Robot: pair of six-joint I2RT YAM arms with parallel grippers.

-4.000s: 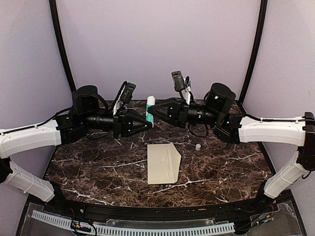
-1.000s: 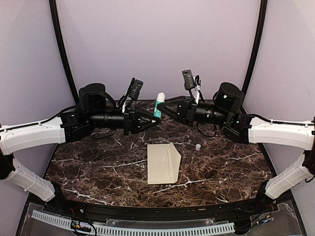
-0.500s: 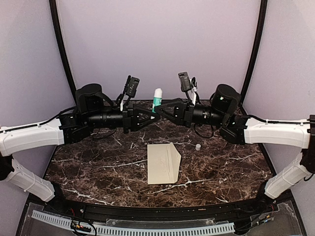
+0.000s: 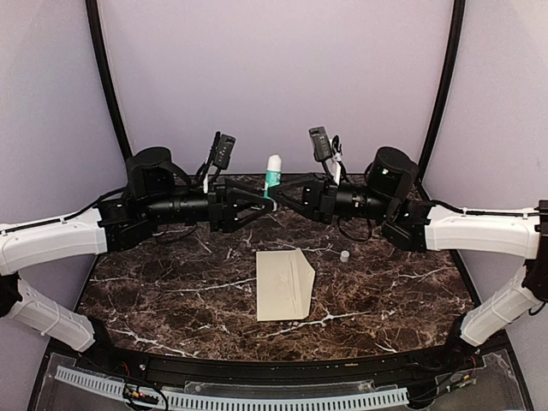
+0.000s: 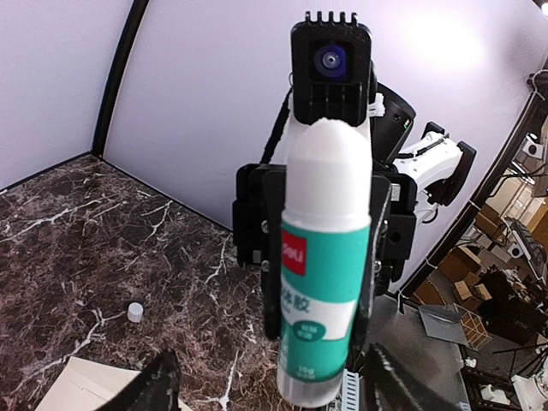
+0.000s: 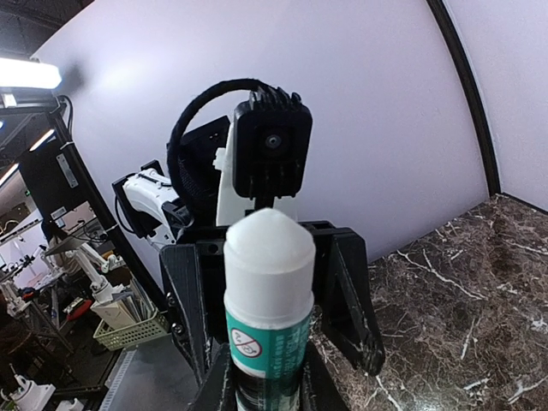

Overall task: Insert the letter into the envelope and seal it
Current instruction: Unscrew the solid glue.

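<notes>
The cream envelope (image 4: 285,284) lies flat on the marble table (image 4: 171,291), its triangular flap at the right; a corner of the envelope (image 5: 73,387) shows in the left wrist view. The letter is not visible. Both arms are raised at the back, tip to tip. Between them stands a teal-and-white glue stick (image 4: 273,174) (image 5: 325,274) (image 6: 267,291). My right gripper (image 4: 280,193) (image 6: 265,381) is shut on its lower body. My left gripper (image 4: 262,202) (image 5: 276,381) is open, its fingers spread to either side of the stick without touching it.
A small white cap (image 4: 344,255) (image 5: 134,312) lies on the marble to the right of the envelope. Purple walls and black corner posts (image 4: 110,86) enclose the back and sides of the table.
My left gripper has opened and let go of the glue stick, and that arm has drawn back a little to the left. The right gripper keeps hold of the stick.
</notes>
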